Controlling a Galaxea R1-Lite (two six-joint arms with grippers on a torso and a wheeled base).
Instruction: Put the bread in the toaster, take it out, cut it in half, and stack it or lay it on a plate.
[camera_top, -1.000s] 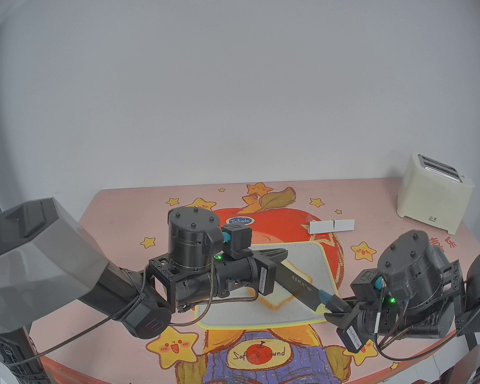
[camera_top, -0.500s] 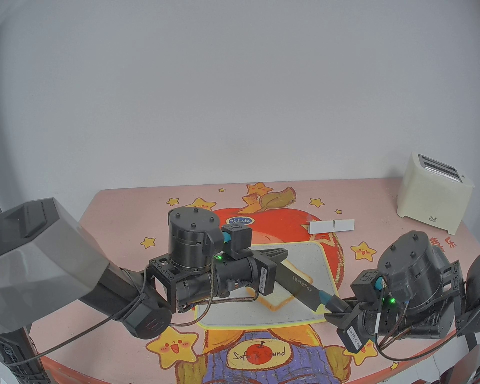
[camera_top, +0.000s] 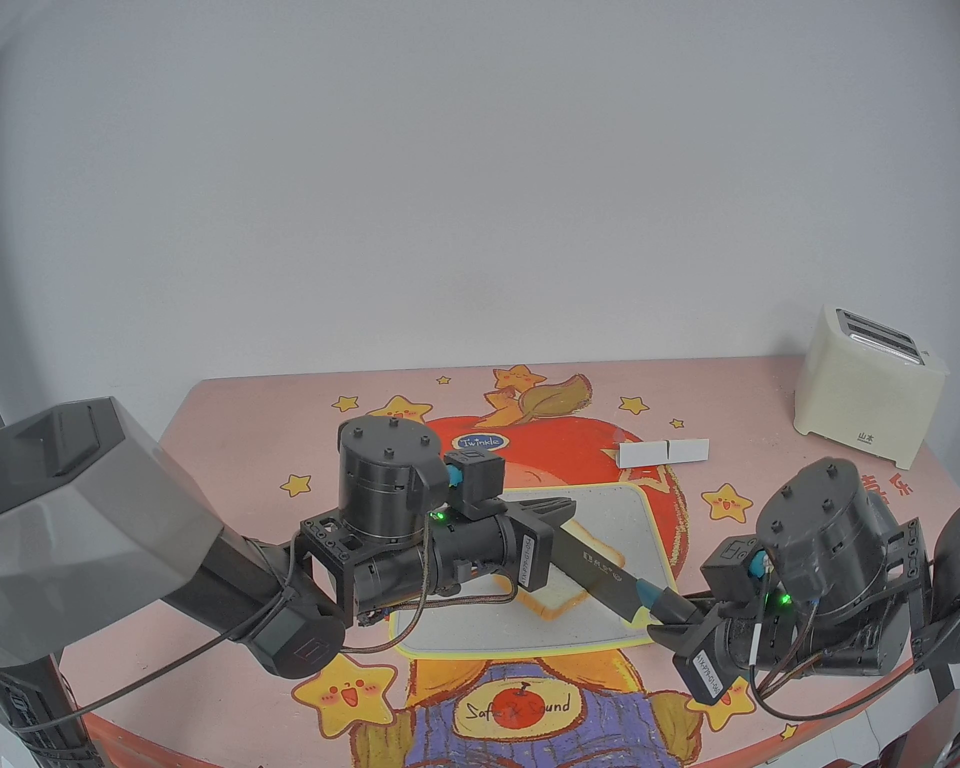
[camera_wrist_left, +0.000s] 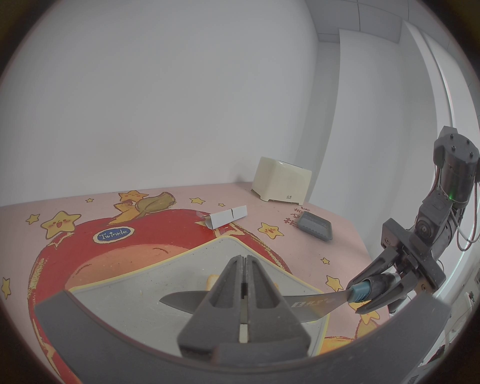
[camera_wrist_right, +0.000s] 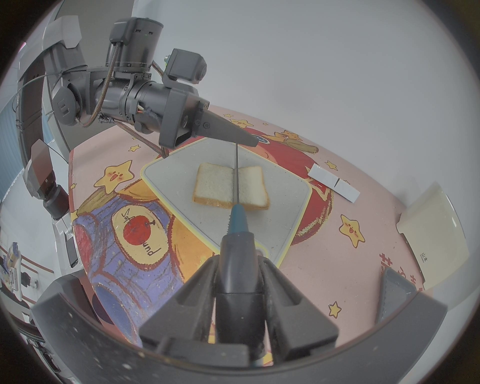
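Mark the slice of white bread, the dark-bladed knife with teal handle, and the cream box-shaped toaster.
slice of white bread (camera_wrist_right: 215, 185): right wrist view, top face beside the blade.
dark-bladed knife with teal handle (camera_top: 595, 572): head view, middle of the blade.
cream box-shaped toaster (camera_top: 865, 390): head view, front wall.

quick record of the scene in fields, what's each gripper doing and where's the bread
right gripper: shut on the knife handle
knife: blade lies across the middle of the bread
bread: one slice flat on the cutting board; cannot tell if it is cut through
left gripper: shut, empty, over the blade's far end
toaster: far right, apart from the board
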